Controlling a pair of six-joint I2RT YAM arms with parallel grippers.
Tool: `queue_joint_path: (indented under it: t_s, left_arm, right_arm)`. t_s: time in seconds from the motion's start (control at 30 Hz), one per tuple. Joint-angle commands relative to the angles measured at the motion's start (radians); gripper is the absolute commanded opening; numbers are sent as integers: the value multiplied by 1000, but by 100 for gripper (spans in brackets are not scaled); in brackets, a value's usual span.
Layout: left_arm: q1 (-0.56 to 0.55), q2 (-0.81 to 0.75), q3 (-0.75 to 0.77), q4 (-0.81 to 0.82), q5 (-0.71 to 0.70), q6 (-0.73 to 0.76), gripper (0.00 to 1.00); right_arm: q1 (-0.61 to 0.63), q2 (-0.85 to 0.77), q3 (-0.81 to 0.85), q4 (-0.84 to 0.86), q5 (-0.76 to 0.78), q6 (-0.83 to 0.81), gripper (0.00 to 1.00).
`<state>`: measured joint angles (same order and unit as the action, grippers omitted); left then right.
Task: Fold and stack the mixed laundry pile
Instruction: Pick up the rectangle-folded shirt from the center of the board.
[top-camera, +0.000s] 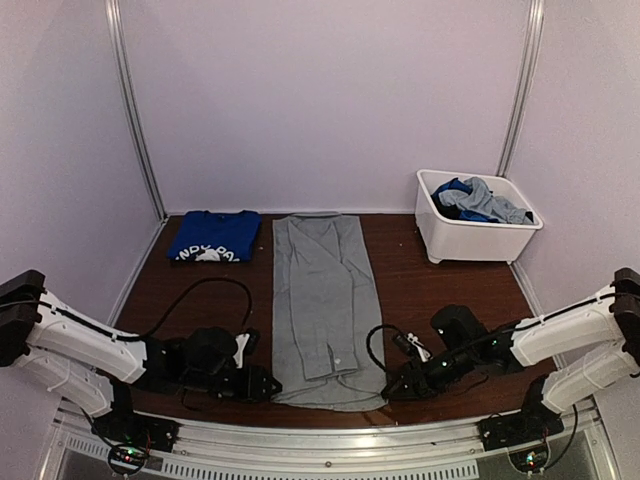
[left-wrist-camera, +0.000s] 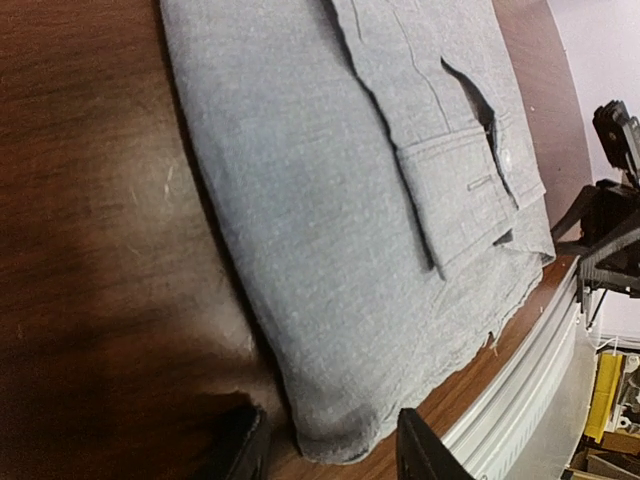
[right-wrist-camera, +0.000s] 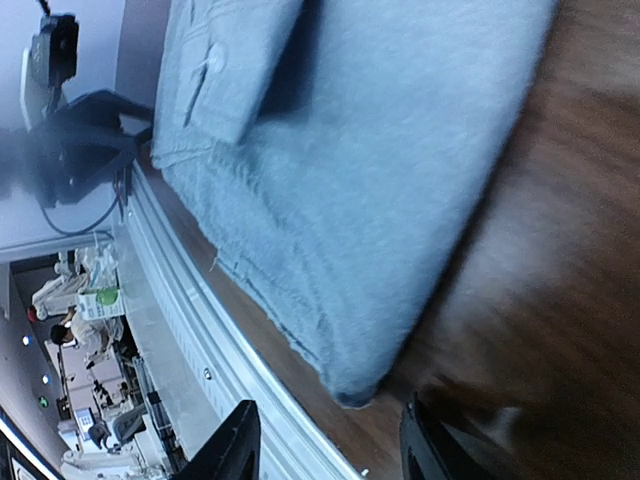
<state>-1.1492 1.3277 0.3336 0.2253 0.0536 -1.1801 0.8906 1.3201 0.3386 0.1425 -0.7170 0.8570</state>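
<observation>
My left gripper (left-wrist-camera: 328, 435) and right gripper (right-wrist-camera: 328, 425) both gape, released. Each sits at a near corner of the grey shirt (top-camera: 320, 290).

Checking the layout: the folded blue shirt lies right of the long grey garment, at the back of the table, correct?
No: the folded blue shirt lies left of the long grey garment, at the back of the table; the top external view shows it.

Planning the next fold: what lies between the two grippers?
The grey shirt: its near hem spans from left gripper to right gripper, seen in the top view.
</observation>
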Motion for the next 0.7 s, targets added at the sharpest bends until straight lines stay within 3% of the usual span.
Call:
queue_joint_path:
  t_s: [0.0,0.13,0.33,0.5,0.6,0.67]
  left_arm:
    - [-25,-19,-15,-167,-39,-59,45]
    - [-30,-13,-46,-129,-40,-99,43]
    - [-31,96,-16,-23,-54,-90,37]
    - [-55,177,7,53,-7,-96,22]
    - [-90,164,27,23,-34,-103,9]
    - [-117,140,36,-16,-38,-105,4]
  right_arm:
    - [-72,-14,2,-123,104,-49,47]
    - [-84,50,33,-102,104,-67,45]
    - [-83,179,51,16,59,-57,31]
    - [-52,208,38,78,41,-24,16]
    - [-15,177,19,99,50,25,0]
    - [35,143,5,118,61,69,0]
